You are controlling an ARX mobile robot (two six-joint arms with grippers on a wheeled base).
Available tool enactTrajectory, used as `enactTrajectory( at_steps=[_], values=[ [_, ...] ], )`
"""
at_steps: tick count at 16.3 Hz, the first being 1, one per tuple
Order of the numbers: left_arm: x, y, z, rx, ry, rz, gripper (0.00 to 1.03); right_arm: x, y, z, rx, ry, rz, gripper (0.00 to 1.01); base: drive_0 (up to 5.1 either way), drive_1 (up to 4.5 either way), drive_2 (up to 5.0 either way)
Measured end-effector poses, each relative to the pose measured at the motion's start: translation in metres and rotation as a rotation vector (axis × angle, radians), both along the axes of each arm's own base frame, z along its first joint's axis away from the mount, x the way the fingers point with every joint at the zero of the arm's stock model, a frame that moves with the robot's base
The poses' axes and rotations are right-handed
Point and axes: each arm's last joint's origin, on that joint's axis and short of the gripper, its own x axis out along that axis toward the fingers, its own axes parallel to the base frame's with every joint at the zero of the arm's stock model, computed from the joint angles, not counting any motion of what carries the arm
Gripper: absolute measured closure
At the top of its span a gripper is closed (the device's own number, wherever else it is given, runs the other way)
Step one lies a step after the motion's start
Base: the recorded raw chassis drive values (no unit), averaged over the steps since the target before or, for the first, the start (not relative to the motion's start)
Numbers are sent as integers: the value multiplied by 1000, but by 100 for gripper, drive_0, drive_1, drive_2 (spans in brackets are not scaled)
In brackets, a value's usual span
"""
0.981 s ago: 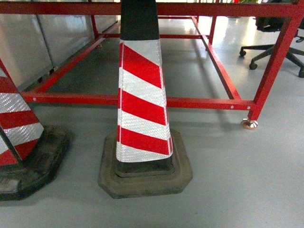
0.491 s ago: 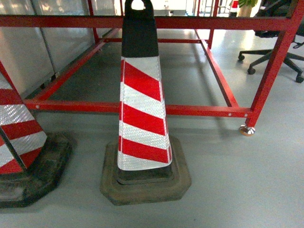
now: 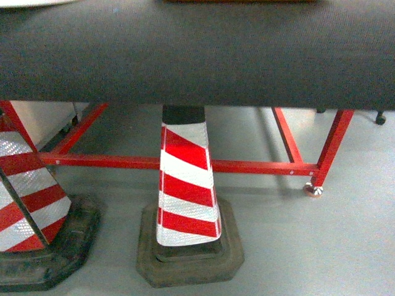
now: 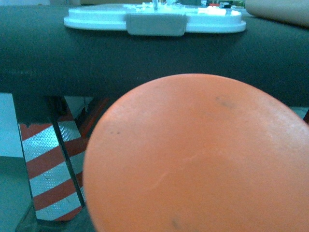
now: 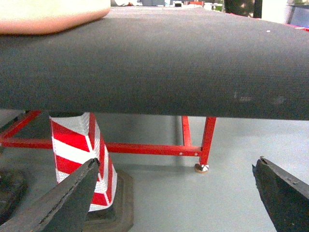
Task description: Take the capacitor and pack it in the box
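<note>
- Dark right-gripper fingers (image 5: 58, 203) are spreading wide apart below the black-topped table (image 5: 159, 63), grasping nothing.
- Left gripper's state: partly open, holding something, and an orange rounded surface (image 4: 203, 154) is filling its view.
- White lid with grey latch (image 4: 155, 20) is lying on the tabletop.
- Red-and-white striped cone (image 3: 187, 191) is standing underneath.

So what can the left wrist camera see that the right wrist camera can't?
Only the left wrist view shows the white lid with its grey latch, and a big orange round shape up close. Only the right wrist view shows the open right tool and the red table leg. Both show the dark tabletop and a striped cone.
</note>
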Motion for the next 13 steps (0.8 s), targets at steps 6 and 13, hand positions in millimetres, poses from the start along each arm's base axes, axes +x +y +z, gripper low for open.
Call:
enactTrajectory(
  at_steps=[6,13],
  values=[
    [0,0,0,-1,0,2,60,0,0,0,-3,0,2,3,0,0,0],
    [0,0,0,0,0,0,60,0,0,0,-1,0,1,3,0,0,0]
  ],
)
